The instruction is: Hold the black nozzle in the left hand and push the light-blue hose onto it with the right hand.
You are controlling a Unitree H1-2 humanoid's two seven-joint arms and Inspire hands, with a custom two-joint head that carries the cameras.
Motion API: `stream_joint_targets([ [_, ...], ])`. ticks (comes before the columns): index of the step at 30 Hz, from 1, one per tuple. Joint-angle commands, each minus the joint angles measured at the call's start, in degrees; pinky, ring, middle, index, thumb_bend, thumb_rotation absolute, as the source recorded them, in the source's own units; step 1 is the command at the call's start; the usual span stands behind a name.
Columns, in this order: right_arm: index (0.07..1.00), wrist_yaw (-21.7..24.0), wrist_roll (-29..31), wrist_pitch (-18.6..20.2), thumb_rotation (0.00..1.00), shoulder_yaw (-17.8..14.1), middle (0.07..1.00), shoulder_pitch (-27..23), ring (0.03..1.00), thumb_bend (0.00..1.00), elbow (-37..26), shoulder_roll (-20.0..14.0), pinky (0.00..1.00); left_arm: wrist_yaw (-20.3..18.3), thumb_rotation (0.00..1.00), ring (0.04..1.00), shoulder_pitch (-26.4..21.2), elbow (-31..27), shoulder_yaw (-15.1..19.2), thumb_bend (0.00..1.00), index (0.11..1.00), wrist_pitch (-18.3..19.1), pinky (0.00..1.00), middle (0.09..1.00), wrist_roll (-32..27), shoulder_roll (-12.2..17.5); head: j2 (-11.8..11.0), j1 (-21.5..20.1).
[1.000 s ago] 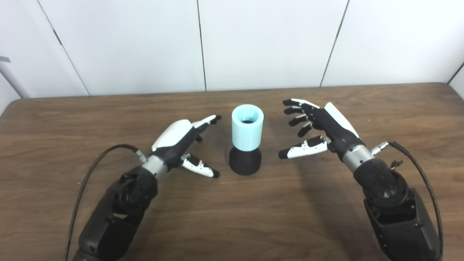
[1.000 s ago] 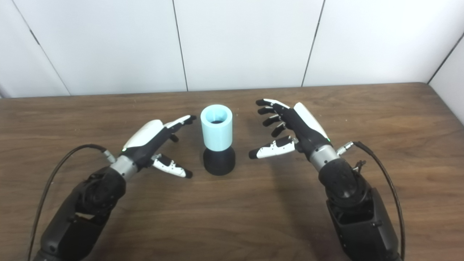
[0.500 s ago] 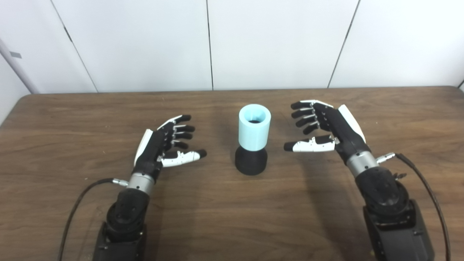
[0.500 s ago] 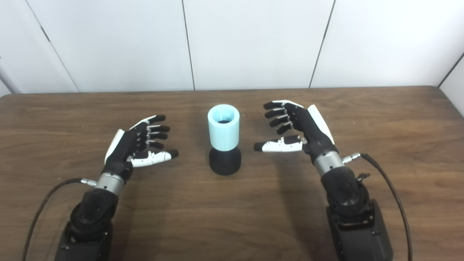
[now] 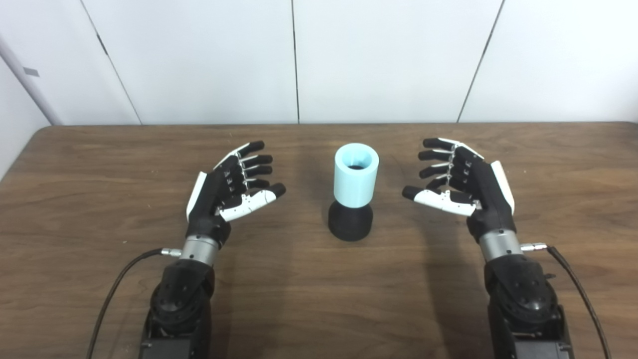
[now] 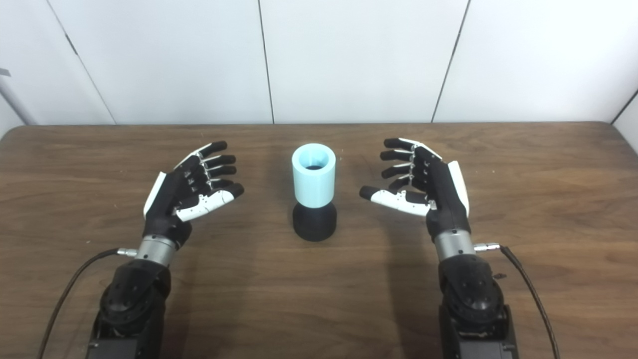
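The light-blue hose [image 5: 356, 174], a short upright tube open at the top, stands seated on the black nozzle [image 5: 350, 225] in the middle of the wooden table [image 5: 75, 199]. My left hand [image 5: 227, 189] hovers open to the left of the pair, palm turned toward it, with a clear gap between. On the other side my right hand [image 5: 466, 187] is open too, palm facing the hose and apart from it. Neither hand touches the hose or the nozzle.
A white panelled wall [image 5: 299, 55] rises behind the table's far edge. Black cables [image 5: 117, 289] trail from both wrists toward the near edge. Bare wood lies around the hose and nozzle on every side.
Both hands have drawn back from the hose and nozzle, the left one pulling away to the left and turning palm-in. The camera has shifted a little; hose and nozzle stay put.
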Motion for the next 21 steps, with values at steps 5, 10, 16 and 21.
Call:
stream_joint_targets([
  [5,0.690,-1.9,1.1,-3.2,0.15,-0.7,0.646,0.3,0.547,0.65,-3.0,0.2,0.42,-1.2,0.17,0.691,-0.9,-3.9,-1.0,0.63,0.708,-2.1,0.57,0.701,-2.2,2.0,-0.1,-0.4],
  [10,0.690,-1.6,2.0,-2.7,0.17,-0.4,0.648,1.3,0.552,0.66,-3.7,-0.1,0.42,-1.5,0.16,0.691,-0.7,-3.3,-1.6,0.63,0.703,-2.3,0.57,0.701,-2.7,3.0,-0.1,-0.6],
  [16,0.690,-1.4,2.2,-1.6,0.21,-0.3,0.649,2.0,0.558,0.67,-5.0,-0.4,0.43,-1.5,0.15,0.687,-0.6,-3.8,-2.3,0.62,0.703,-1.1,0.57,0.701,-3.3,3.4,-0.1,-0.7],
  [21,0.690,-1.5,2.3,-1.4,0.21,-0.3,0.649,2.1,0.558,0.67,-5.4,-0.4,0.42,-1.4,0.15,0.683,-0.5,-4.2,-2.6,0.62,0.704,-0.7,0.56,0.701,-3.7,3.4,-0.2,-0.6],
])
